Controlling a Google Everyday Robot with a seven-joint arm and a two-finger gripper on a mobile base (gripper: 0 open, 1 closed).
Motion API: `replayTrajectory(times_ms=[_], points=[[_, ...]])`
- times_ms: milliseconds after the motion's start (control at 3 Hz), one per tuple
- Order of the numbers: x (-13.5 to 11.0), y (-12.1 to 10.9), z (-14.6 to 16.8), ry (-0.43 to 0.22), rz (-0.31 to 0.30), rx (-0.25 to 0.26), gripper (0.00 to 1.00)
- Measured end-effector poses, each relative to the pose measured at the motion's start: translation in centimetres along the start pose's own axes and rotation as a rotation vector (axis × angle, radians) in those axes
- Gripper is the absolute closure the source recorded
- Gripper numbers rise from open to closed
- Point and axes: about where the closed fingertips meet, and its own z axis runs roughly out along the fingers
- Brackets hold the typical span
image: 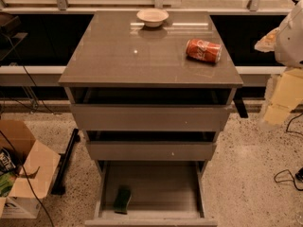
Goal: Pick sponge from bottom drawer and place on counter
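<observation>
The sponge (123, 199), dark green and small, lies on the floor of the bottom drawer (156, 186), at its front left near the low front lip. The drawer is pulled fully open. The counter (142, 56) is the glossy grey-brown slab on top of the cabinet. My gripper (277, 38) is the white shape at the right edge of the view. It is higher than the counter, just off its right side, and far above and to the right of the sponge. It holds nothing that I can see.
A red soda can (203, 50) lies on its side at the counter's right. A white bowl (152, 17) stands at the counter's back. The two upper drawers (151, 117) are slightly open. A cardboard box (21, 169) and cables lie on the floor at left. My gripper's pale yellow fingers (284, 96) are at right.
</observation>
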Motion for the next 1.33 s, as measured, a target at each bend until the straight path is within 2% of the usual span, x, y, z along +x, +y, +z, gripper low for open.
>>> replayTrajectory(times_ms=[333, 667, 1000, 1333], points=[[0.0, 0.0, 0.0, 0.0, 0.0, 0.0, 0.0], [-0.4, -0.3, 0.4, -0.044, -0.014, 0.012, 0.0], [-1.8, -0.2, 2.2, -0.115, -0.076, 0.018, 0.0], [-3.7, 0.1, 6.0, -0.215, -0.125, 0.024, 0.0]])
